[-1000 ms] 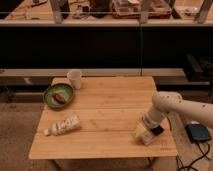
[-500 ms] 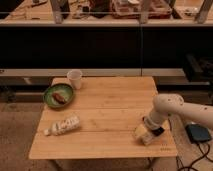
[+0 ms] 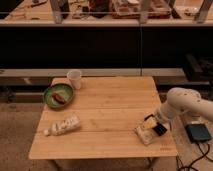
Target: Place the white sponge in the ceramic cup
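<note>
Sponge [image 3: 143, 133] and cup [image 3: 74, 79] sit well apart on the wooden counter [image 3: 107, 107]. The sponge lies flat near the front right corner. The cup stands upright at the back left, just beside a green bowl [image 3: 58, 95] with something reddish in it. The white arm [image 3: 182, 102] reaches in from the right and bends down so that the tool [image 3: 154, 125] is low over the boards, near the sponge, which looks like the pick-up stage. Whether the tool is clenched on the sponge, only resting against it or not touching it at all, I cannot tell. A white bottle [image 3: 62, 126] lies on its side toward the front left, off the straight line to the cup, so the carry across should be unobstructed. The cup's mouth is narrow, so the sponge will likely need to go in end-first.
</note>
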{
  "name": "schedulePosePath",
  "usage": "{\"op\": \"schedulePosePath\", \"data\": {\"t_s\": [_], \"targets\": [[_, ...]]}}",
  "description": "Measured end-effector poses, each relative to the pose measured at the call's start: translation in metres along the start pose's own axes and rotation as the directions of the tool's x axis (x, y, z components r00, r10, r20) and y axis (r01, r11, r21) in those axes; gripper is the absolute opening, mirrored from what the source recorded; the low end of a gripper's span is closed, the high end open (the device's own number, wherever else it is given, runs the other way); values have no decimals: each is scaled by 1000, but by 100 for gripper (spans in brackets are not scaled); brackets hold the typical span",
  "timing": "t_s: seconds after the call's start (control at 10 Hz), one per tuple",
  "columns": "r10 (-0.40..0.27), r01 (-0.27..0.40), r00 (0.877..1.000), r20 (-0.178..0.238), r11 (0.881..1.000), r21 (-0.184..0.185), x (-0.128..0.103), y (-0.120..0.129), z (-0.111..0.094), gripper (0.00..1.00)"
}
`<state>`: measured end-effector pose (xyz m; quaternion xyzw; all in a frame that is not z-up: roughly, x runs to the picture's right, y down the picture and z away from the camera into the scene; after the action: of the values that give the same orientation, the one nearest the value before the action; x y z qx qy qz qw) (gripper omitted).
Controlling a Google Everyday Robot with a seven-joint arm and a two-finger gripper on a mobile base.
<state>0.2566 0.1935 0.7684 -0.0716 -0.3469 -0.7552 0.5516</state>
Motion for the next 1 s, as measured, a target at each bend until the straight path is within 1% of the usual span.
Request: {"op": "schedulePosePath", "data": {"t_s": [0.1,0.2,0.4,0.5,0.6,1.0], "targets": [[-19,19,1000,14,1000,22,-3,-9,1,80],[-48,46,998,37,998,43,-7,-21,5,80],[-87,83,994,60,995,53,-11,-31,13,80],[-111,107,992,63,993,57,-12,-34,19,80],[-129,126,990,55,990,60,-9,-36,25,80],[-172,170,984,41,984,58,-5,-34,47,80]]}}
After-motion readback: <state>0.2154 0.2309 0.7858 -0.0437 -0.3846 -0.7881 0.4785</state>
